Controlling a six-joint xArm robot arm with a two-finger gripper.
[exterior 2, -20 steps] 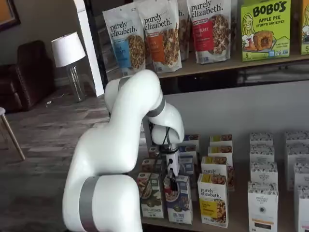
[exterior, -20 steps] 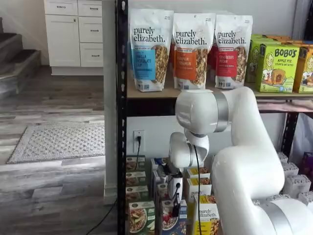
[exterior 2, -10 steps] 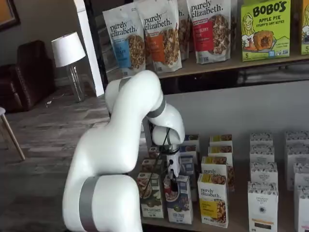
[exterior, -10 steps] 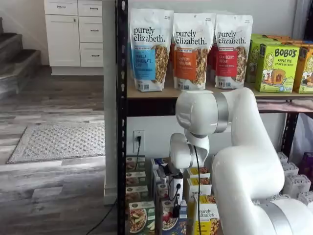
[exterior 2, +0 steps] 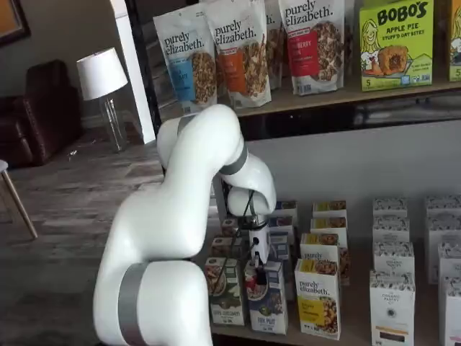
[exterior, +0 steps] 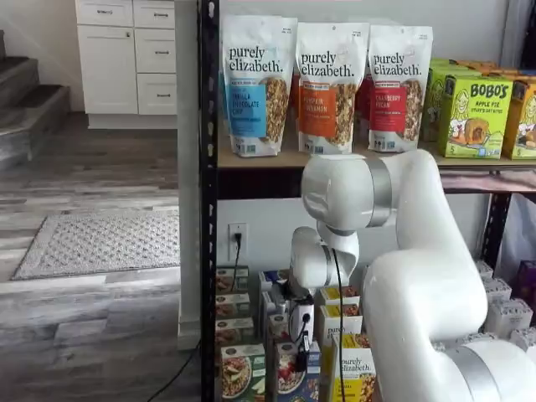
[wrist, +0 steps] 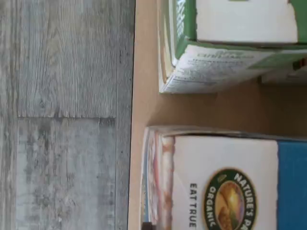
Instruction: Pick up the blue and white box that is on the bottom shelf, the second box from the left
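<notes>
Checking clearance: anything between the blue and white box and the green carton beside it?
Nothing: wrist view shows bare shelf board between the blue and white box and green carton.

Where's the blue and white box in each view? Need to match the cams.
Wrist view: the blue and white box seen from above, white top with round logo and blue strip, at the shelf's front edge.
A shelf view: low centre, under the gripper.
A shelf view: bottom centre, front row.
Shared landmark: the green carton right beside it.
</notes>
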